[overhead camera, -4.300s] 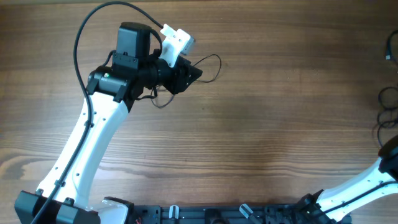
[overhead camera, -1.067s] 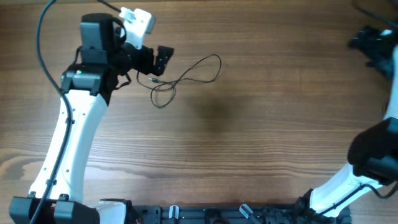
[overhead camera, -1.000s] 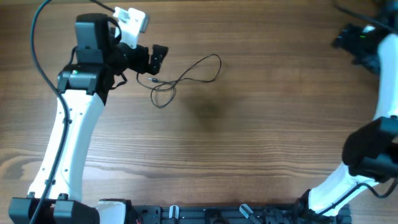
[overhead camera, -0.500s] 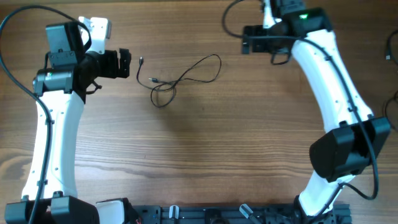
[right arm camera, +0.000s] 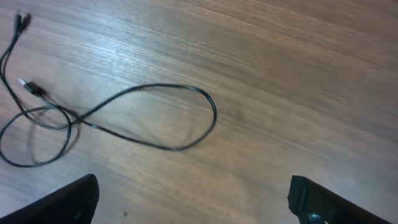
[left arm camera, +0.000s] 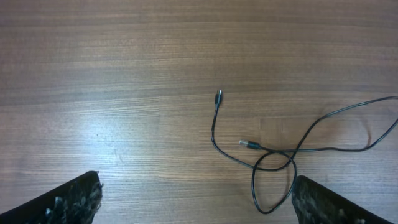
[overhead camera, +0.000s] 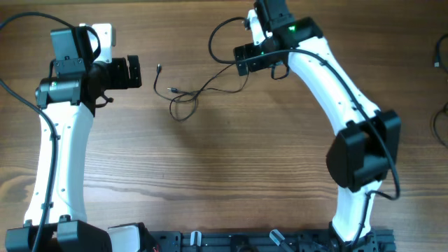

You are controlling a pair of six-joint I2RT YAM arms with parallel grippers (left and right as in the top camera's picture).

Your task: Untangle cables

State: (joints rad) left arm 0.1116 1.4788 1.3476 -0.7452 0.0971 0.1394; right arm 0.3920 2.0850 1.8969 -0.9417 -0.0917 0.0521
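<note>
The left gripper [overhead camera: 135, 72] has its fingers spread wide and holds nothing; it sits just left of the cable's plug ends. The right gripper [overhead camera: 243, 59], also spread wide and empty, hangs over the cable's long loop. The thin black cable [overhead camera: 185, 96] lies loose on the wooden table [overhead camera: 231, 161] between them, crossing itself at a small loop. Bare wood lies open all around it.

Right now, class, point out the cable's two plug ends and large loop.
Upper plug end [left arm camera: 217, 96]: left wrist view, tip.
Lower plug end [left arm camera: 249, 144]: left wrist view, body.
Large loop [right arm camera: 215, 115]: right wrist view, far bend.
</note>
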